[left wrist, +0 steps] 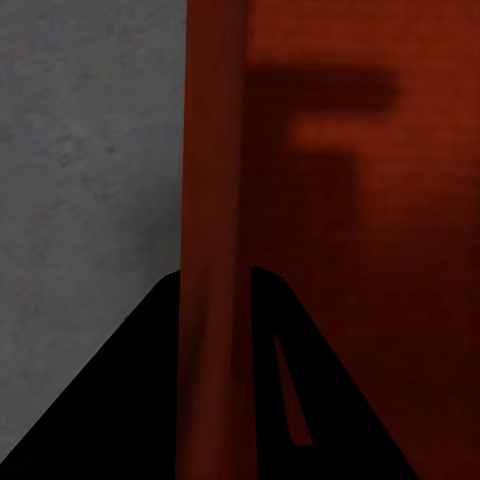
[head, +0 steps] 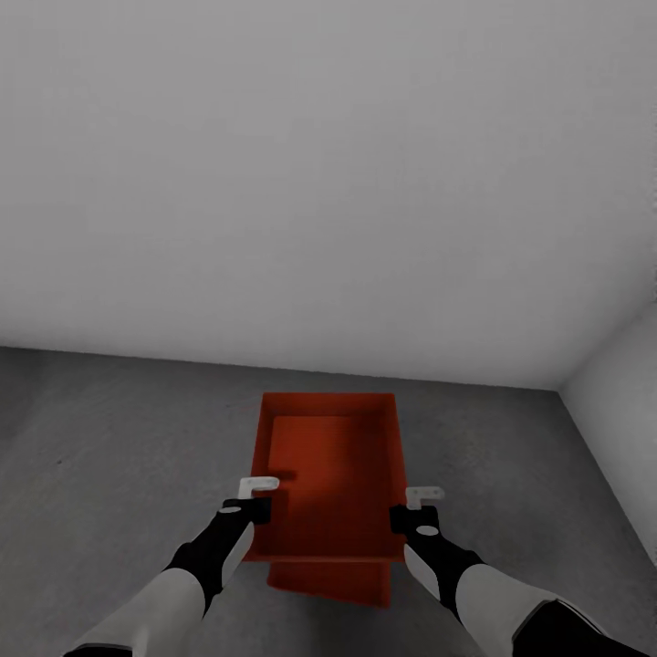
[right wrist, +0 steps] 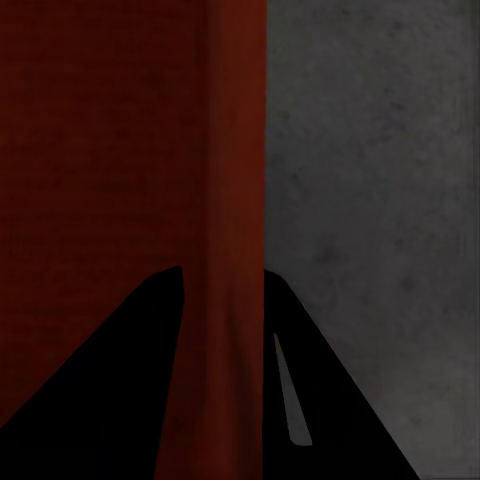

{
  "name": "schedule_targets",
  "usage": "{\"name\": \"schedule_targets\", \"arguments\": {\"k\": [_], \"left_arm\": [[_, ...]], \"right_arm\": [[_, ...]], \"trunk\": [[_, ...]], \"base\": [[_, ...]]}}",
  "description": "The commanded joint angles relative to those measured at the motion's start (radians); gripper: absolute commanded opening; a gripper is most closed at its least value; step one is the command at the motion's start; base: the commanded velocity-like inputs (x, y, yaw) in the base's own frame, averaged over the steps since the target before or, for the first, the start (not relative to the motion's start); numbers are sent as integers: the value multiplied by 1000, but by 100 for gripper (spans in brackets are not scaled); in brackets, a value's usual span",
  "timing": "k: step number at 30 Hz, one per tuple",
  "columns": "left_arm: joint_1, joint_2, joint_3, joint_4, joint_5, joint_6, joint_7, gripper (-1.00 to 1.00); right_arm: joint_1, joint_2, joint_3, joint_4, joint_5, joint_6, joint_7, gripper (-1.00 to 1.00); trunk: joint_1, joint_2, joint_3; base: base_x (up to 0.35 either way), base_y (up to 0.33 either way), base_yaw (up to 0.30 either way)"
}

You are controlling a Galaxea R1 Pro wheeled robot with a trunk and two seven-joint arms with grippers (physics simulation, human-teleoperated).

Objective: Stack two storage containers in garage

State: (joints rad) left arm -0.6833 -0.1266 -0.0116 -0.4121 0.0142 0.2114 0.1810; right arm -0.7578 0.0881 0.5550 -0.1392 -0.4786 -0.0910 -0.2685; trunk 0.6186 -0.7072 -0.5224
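A: Where are we?

B: In the garage; the left gripper (head: 258, 494) and right gripper (head: 412, 505) each pinch a side wall of the upper storage container (head: 333, 456) (the wall runs between the fingers), held just over the lower storage container (head: 330, 582) on the concrete floor (head: 109, 456).

A: Next?

B: Probably settle it squarely, then release; no writing is readable.
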Motion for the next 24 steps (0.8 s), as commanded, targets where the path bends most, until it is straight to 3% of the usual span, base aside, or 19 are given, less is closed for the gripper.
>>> {"name": "schedule_targets", "arguments": {"k": [1, 24], "left_arm": [[-1, 4, 33, -50, -7, 8, 7, -100], [-1, 4, 33, -50, -7, 8, 7, -100]], "right_arm": [[0, -1, 23, 50, -11, -3, 0, -100], [0, -2, 23, 50, -10, -3, 0, -100]], "trunk": [[0, -1, -1], [0, -1, -1]], "base": [[0, 0, -37], [0, 0, -3]]}}
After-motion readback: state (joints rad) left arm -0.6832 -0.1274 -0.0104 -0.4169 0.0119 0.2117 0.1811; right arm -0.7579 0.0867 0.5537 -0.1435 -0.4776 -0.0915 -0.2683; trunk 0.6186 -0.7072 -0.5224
